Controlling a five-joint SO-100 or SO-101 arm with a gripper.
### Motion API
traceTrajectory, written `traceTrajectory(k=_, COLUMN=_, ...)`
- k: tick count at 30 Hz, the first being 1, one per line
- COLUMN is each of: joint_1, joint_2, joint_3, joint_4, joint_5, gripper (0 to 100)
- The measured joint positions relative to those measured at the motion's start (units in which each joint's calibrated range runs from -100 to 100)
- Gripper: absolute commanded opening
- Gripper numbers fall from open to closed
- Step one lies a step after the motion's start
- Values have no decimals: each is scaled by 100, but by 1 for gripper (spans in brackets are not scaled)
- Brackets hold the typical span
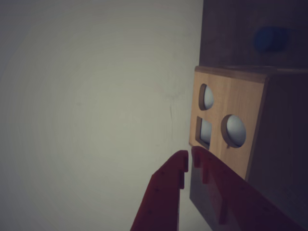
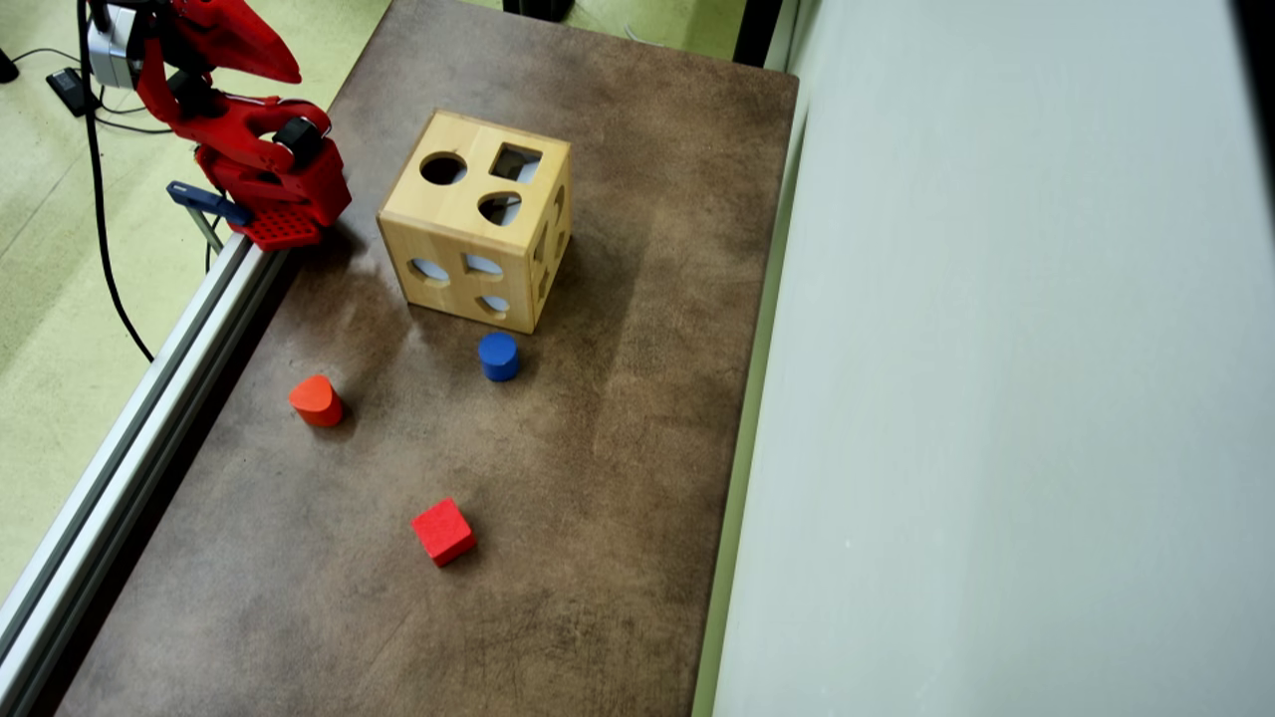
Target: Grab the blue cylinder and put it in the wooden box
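Item: blue cylinder (image 2: pixel 498 356). Stands upright on the brown table (image 2: pixel 618 518), just beside the lower face of the wooden box (image 2: pixel 476 221) in the overhead view, apart from it; a blurred blue patch at the wrist view's top right is probably the same piece.

Item: wooden box. Light-wood cube, shaped holes in top and sides; the round top hole looks the likely entry for the cylinder.

Item: gripper (image 1: pixel 189 159). Red, empty, fingertips nearly together with only a narrow slit between; arm folded back at the table's upper-left corner in the overhead view, well apart from the cylinder, so the reach seems not yet begun.

Item: red rounded block (image 2: pixel 317 400), red cube (image 2: pixel 443 531). Spaced apart on the table, off the likely path.
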Motion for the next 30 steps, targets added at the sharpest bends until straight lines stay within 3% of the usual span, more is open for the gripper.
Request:
traceTrajectory(k=23, joint_1=7, joint_2=0, joint_3=0, joint_4=0, joint_5=-10, gripper=3)
traceTrajectory(k=30, joint_1=14, joint_2=2042, joint_3=-135, joint_4=0, joint_5=-10, gripper=3)
